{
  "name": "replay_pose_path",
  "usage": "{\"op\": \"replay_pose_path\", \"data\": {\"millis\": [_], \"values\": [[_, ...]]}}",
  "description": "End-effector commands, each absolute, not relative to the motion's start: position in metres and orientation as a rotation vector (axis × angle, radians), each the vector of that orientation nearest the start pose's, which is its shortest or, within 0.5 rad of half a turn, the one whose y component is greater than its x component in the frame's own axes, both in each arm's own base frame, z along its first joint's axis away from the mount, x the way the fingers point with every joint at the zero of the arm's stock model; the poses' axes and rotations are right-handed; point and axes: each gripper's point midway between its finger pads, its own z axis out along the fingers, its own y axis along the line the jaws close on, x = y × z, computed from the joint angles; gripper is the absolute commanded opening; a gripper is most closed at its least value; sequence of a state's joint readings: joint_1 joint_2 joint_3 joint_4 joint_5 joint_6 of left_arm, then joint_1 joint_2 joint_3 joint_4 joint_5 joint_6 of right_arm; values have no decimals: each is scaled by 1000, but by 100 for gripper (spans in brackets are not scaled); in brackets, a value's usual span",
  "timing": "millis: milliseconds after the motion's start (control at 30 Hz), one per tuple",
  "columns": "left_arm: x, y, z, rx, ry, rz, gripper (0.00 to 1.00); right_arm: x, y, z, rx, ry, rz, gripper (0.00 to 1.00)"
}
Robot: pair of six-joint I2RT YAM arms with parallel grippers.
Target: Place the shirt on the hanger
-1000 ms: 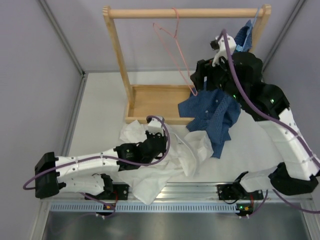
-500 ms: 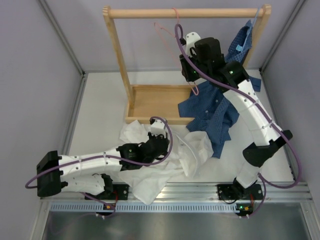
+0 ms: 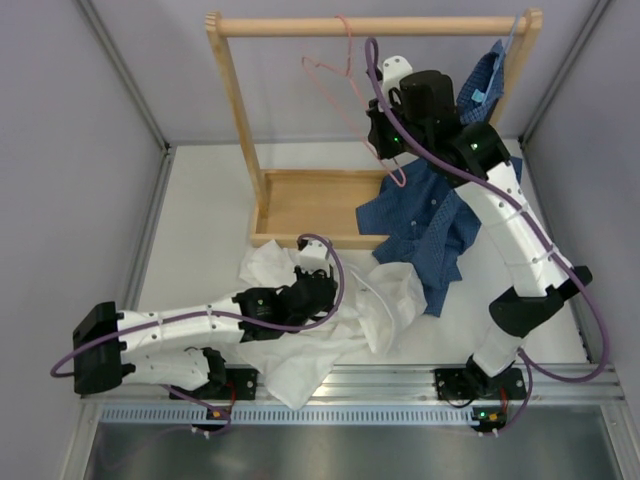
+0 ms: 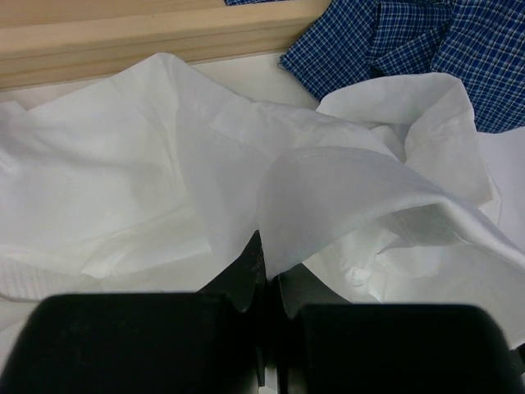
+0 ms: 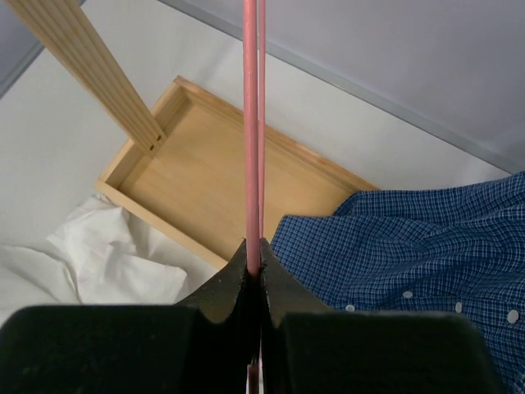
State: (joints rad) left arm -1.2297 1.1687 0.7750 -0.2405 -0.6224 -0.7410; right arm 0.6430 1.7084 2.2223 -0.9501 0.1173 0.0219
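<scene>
Wooden garment rack stands at the back of the table, with its top rail across and its tray base below. The pink wire hanger hangs by its hook on the top rail, about mid-rail, with the frame slanting down toward the right end of the tray base. Right gripper is up under the top rail, right of centre above the tray base. Its jaws are pinched tight on the hanger wire, and the wrist view shows the pink wire running straight up out of the fingertips.

White shirt is not on the hanger. It is crumpled on the table just in front of the tray base, spreading toward the near edge. Left gripper is low over it, in front of the tray base's front edge, jaws closed on a raised fold of the white cloth, which comes up out of the fingertips.

Blue checked shirt is heaped at the right front corner of the tray base, partly over that corner, with its near edge touching the white shirt. More blue checked cloth hangs up by the rack's right post, but how it hangs there cannot be made out
</scene>
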Motion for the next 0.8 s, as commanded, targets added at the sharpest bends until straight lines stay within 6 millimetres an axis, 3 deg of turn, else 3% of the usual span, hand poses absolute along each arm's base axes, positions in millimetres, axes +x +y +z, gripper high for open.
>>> {"op": "replay_pose_path", "data": {"millis": [0, 167, 433, 533, 633, 667, 700, 733, 767], "values": [[191, -284, 165, 106, 2088, -527, 0, 355, 242, 477, -438, 1753, 401, 0], [194, -278, 166, 56, 2099, -508, 0, 349, 239, 499, -406, 1696, 441, 0], [207, -261, 165, -35, 2127, -494, 0, 336, 238, 515, -421, 1625, 492, 0], [219, -252, 164, -87, 2146, -492, 0, 327, 233, 512, -423, 1633, 502, 0], [236, -246, 167, -105, 2177, -511, 0, 293, 226, 485, -504, 1691, 561, 0], [245, -242, 172, -112, 2175, -511, 0, 266, 217, 488, -530, 1674, 604, 0], [249, -241, 174, -113, 2177, -508, 0, 258, 217, 445, -570, 1774, 610, 0], [252, -240, 175, -107, 2181, -509, 0, 244, 214, 424, -585, 1819, 641, 0], [260, -237, 176, -109, 2185, -494, 0, 210, 202, 428, -602, 1768, 707, 0]]}}
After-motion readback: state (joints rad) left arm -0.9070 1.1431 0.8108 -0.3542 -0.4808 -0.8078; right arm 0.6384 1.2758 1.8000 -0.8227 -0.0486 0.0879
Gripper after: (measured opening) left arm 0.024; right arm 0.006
